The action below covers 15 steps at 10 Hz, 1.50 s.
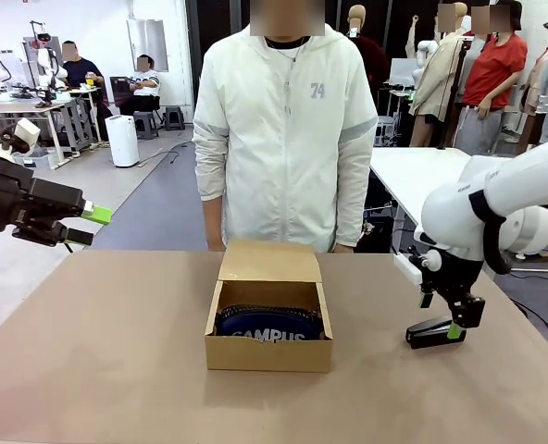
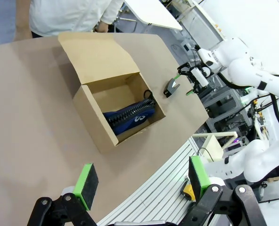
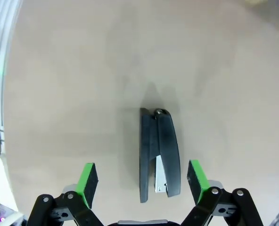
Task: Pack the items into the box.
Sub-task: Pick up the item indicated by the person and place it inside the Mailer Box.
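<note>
Right claw [image 3: 142, 178] spread wide above stapler [image 3: 159, 155] on tabletop [image 3: 59, 70]; stapler sat off-centre, pad [image 3: 197, 175] could clip it, skewing grasp. Left claw [image 1: 91, 225] apart too.

Item count at the table [image 1: 98, 351]: one open cardboard box [image 1: 268, 354], one navy "CAMPUS" pencil pouch [image 1: 269, 326], one black stapler [image 1: 429, 333], two grippers, namely the left gripper [image 1: 89, 227] and the right gripper [image 1: 441, 314], each with two green-padded fingers, and one person [image 1: 283, 129] at the far edge.
</note>
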Each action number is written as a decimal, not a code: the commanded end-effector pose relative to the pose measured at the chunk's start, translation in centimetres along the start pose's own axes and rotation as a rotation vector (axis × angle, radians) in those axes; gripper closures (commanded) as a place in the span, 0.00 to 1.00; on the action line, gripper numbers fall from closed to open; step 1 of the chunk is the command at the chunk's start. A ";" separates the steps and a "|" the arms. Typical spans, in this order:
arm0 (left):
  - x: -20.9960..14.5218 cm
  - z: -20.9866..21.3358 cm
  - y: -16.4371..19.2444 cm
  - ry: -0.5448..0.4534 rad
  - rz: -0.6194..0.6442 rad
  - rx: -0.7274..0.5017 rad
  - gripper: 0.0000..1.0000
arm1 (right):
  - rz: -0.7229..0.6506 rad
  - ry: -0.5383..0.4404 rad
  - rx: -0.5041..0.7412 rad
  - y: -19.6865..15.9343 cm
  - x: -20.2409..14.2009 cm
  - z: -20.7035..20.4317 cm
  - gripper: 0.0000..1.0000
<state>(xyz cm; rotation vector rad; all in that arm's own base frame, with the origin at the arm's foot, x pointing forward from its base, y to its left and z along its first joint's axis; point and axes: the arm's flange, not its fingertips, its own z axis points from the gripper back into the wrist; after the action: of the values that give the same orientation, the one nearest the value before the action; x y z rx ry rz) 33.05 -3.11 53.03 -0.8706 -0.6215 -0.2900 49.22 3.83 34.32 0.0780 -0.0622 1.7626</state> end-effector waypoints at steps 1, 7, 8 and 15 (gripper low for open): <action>-0.1 -0.1 0.1 -0.002 -0.012 -0.009 0.00 | -0.068 0.067 -0.031 -0.4 0.4 -2.0 0.00; -0.1 -0.1 0.1 -0.002 -0.012 -0.009 0.00 | -0.109 0.108 -0.061 -1.0 -0.2 -5.6 0.00; -0.1 -0.1 0.1 -0.002 -0.012 -0.009 0.00 | -0.118 0.112 -0.061 -1.0 -0.4 -5.6 0.00; -0.1 -0.1 0.1 -0.002 -0.012 -0.009 0.00 | -0.186 0.157 -0.043 -1.0 -0.5 -5.2 1.00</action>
<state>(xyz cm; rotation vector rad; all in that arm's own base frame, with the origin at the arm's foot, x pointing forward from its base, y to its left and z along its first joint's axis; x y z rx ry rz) 33.05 -3.11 53.02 -0.8706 -0.6214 -0.2900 50.49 3.76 29.45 -0.0537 -0.0141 1.5938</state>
